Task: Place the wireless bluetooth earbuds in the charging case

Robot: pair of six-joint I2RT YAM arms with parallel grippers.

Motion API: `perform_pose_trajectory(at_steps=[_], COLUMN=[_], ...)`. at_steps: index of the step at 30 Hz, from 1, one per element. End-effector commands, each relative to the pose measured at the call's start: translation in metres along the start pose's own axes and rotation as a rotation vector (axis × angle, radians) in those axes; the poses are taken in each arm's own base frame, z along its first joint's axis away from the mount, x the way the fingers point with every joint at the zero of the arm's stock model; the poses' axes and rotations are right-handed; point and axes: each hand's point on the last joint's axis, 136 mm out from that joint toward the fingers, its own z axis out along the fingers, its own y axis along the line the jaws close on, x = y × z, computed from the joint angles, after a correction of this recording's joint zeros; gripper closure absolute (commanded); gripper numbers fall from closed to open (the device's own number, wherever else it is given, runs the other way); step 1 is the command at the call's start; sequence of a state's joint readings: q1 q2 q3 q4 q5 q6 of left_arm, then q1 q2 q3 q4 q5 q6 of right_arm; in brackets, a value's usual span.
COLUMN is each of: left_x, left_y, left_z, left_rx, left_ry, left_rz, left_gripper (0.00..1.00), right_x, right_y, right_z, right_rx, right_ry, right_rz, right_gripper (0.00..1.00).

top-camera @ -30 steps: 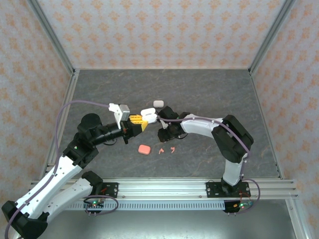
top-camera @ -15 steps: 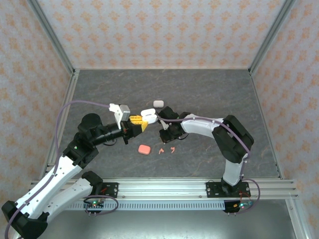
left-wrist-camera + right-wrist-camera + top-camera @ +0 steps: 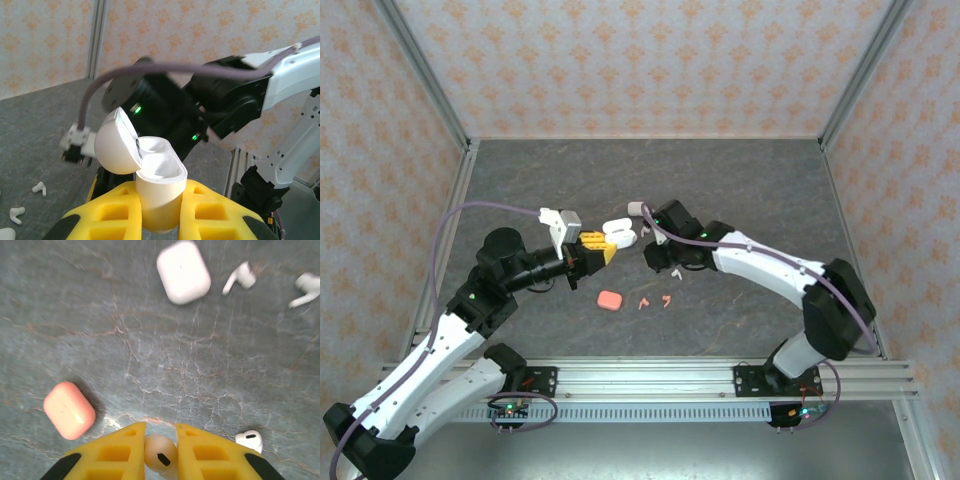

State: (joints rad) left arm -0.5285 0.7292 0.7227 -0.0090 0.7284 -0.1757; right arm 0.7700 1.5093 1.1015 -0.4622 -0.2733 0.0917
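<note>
My left gripper (image 3: 597, 249) (image 3: 159, 200) is shut on an open white charging case (image 3: 619, 233) (image 3: 159, 192), held upright above the table with its lid (image 3: 115, 149) tipped back and both sockets empty. My right gripper (image 3: 653, 252) (image 3: 160, 442) hovers just right of that case, shut on a white earbud (image 3: 160, 452). More white earbuds lie on the table (image 3: 240, 277) (image 3: 306, 288) (image 3: 249, 440) (image 3: 675, 270). Two coral-pink earbuds (image 3: 643, 301) (image 3: 667, 299) lie near the front.
A closed white case (image 3: 638, 207) (image 3: 183, 272) sits behind the grippers and a closed pink case (image 3: 610, 300) (image 3: 69, 410) in front of them. The grey marbled table (image 3: 750, 190) is walled by patterned panels. Two white earbuds (image 3: 39, 188) (image 3: 16, 213) lie beside the closed white case.
My right arm has swung its elbow out to the right and lifted its gripper off the table, up toward the open case. The left arm and its case have not moved.
</note>
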Motion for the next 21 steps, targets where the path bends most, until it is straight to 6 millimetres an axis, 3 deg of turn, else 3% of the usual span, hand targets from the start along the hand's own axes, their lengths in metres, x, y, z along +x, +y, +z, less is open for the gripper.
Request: perform_pose_trajectory(at_steps=[1, 7, 13, 21], left_x=[-0.005, 0.005, 0.013, 0.014], left_y=[-0.007, -0.001, 0.006, 0.005], left_z=[0.002, 0.009, 0.016, 0.024], left_rx=[0.044, 0.039, 0.037, 0.06], left_ry=[-0.031, -0.014, -0.007, -0.005], left_rz=[0.017, -0.003, -0.023, -0.037], left_gripper=[1.0, 1.0, 1.0, 1.0], right_x=[-0.026, -0.064, -0.084, -0.086], right_y=[0.003, 0.02, 0.048, 0.084], right_z=[-0.033, -0.095, -0.151, -0.184], right_rx=[0.015, -0.05, -0.2, -0.303], right_ry=[-0.122, -0.324, -0.528, -0.684], right_rz=[0.01, 0.015, -0.015, -0.129], right_gripper=[0.82, 0.82, 0.82, 0.82])
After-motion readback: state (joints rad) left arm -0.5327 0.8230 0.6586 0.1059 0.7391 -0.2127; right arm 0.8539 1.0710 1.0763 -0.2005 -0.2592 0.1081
